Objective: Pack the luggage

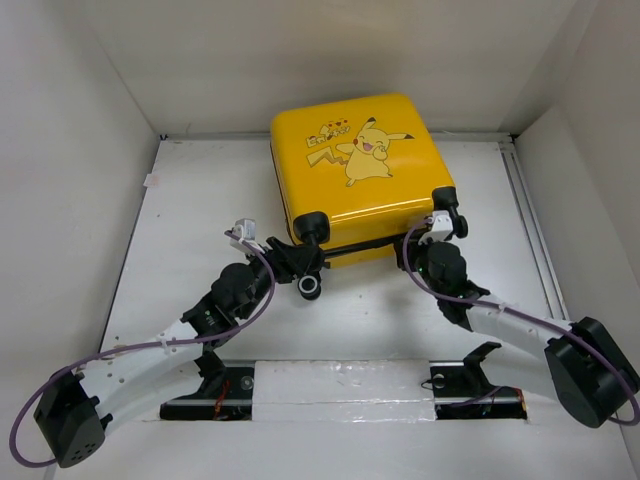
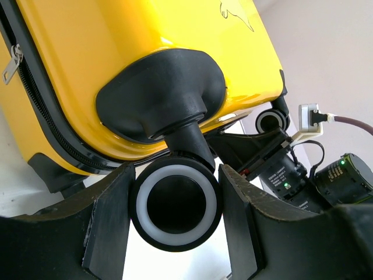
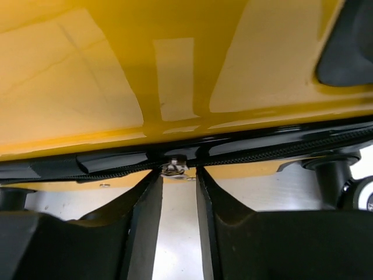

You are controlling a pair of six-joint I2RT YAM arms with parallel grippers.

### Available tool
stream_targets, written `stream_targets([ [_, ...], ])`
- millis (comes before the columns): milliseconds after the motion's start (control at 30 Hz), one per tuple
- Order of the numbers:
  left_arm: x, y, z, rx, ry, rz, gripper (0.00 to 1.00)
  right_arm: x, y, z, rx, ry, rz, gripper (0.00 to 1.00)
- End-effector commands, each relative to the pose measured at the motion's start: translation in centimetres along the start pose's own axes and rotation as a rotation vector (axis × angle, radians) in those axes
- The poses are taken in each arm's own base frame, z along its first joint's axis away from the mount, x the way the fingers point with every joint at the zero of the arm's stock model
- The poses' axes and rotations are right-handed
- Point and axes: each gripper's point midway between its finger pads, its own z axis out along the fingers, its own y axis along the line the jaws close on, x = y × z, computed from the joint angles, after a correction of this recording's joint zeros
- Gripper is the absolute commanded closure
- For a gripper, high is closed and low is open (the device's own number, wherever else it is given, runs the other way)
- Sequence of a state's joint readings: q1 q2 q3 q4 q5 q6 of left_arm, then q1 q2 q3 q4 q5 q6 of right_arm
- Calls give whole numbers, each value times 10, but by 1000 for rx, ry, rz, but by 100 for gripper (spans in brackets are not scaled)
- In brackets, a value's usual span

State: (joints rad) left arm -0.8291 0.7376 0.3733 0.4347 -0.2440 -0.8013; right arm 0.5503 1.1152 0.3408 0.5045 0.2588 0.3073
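Near edge, lower frame of the top view: both arm bases sitting along the bottom, arms reaching up toward centre; left gripper [image 2: 175, 233] is straddling a black wheel [image 2: 175, 204] of the luggage [image 1: 365, 175], fingers [image 2: 108, 224] sitting just beside the wheel on either side, jaws partway apart, whether they are actually pressing it I cannot tell; right gripper [image 3: 179, 192] is sitting at the zip band [image 3: 262, 153] on the case's near side, jaws narrowly apart with a small metal zip pull [image 3: 173, 168] right at the tips, held or not I cannot tell; further up, the luggage is lying closed in the upper centre of the top view, cartoon face up, wheels pointing toward the arms, on the white table [image 1: 200, 200]; handling guess: shell is looking stiff, glossy and slippery, so pinching the flat yellow panels is likely slipping; wheels are swivelling, so a wheel hold is probably steadying rather than lifting; likely light for its bulk; best holds seem the zip pull for the zip and the wheel housing or edge seam for bracing.
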Motion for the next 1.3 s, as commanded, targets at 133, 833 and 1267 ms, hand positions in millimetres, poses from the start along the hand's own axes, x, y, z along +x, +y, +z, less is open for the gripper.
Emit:
stream_targets([
  [133,-64,-79,-15,265,-180,-116,100,-53,-3,3,61,-182,45,63],
  [833,-68,-112,-2,353,-151,-126,100,15,144,-31,-332,-1,-11,100],
  [1267,-86,-109,-14,328,-215,-127,100,12,107,-54,-250,40,-10,100],
])
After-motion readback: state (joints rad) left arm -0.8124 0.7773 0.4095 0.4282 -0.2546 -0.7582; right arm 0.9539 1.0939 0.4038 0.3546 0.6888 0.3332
